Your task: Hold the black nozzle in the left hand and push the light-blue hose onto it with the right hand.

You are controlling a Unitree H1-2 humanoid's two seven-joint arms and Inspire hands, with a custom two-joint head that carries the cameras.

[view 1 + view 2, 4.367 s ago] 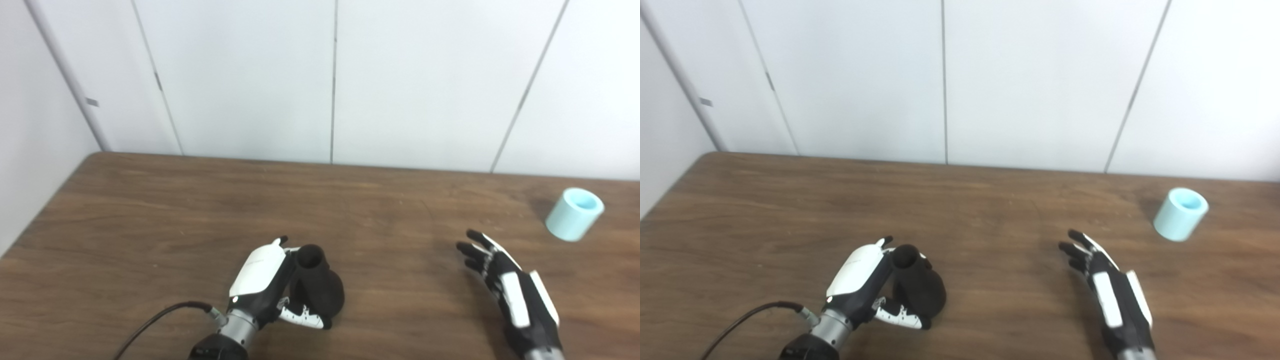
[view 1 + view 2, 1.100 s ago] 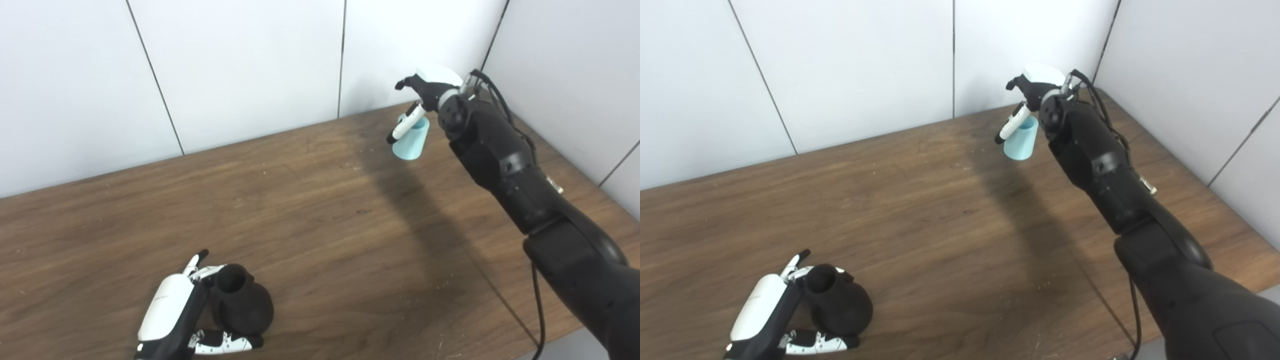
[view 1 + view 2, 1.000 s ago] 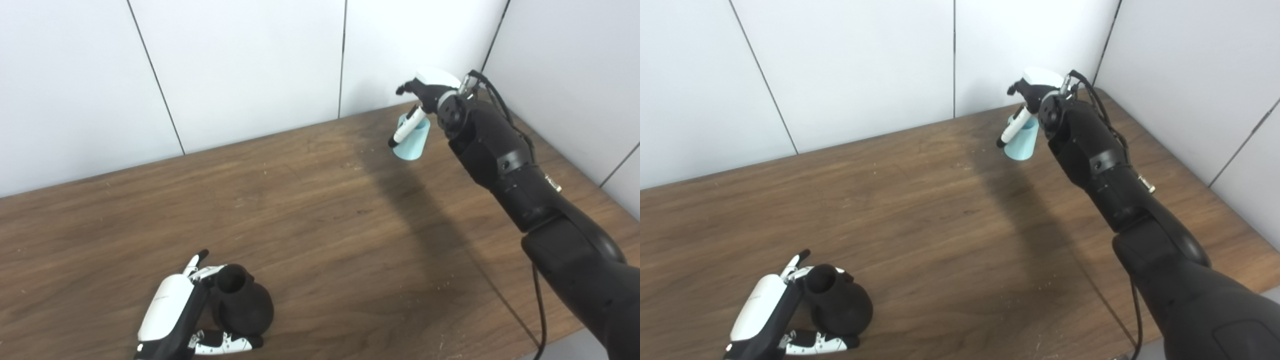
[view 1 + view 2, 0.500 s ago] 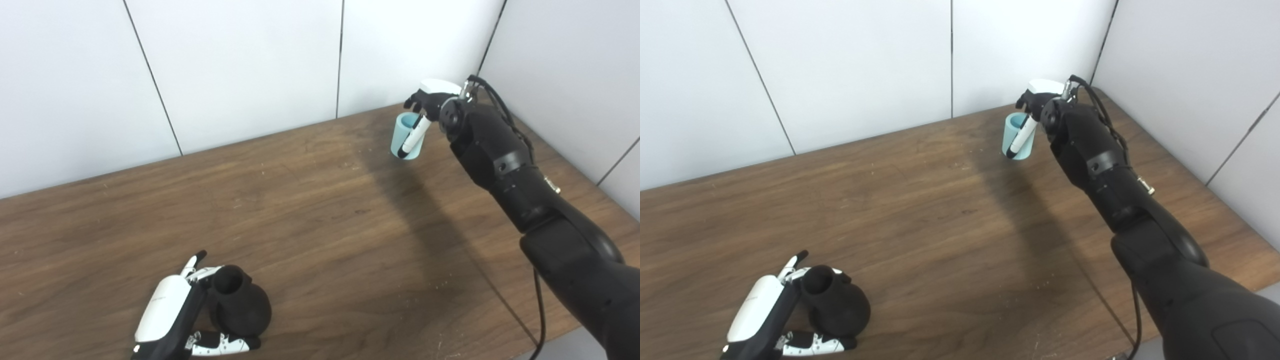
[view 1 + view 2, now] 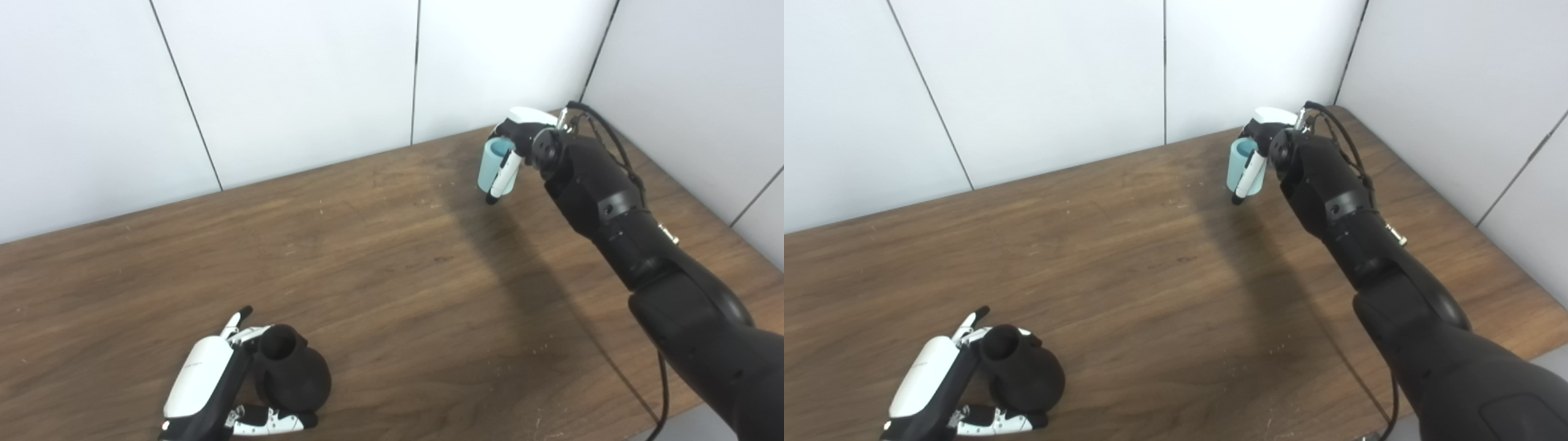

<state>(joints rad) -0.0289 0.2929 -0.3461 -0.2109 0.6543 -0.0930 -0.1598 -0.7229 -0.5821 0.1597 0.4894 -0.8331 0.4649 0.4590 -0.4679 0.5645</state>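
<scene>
Matt black nozzle [image 5: 291,373], wood-grain table [image 5: 380,257]

The left robot hand [image 5: 205,383] is running off the bottom edge in both views, so its wrist and arm are not showing. Its palm and most of its fingers are lying behind the black nozzle [image 5: 293,375], and the contact between them is staying out of sight. The right robot hand [image 5: 519,131] is covering the far side of the light-blue hose [image 5: 492,164], with its own palm turning away from the cameras. The hose's bottom end is touching the table [image 5: 380,263]. The table's near and left corners are being cut off by the frame.
</scene>
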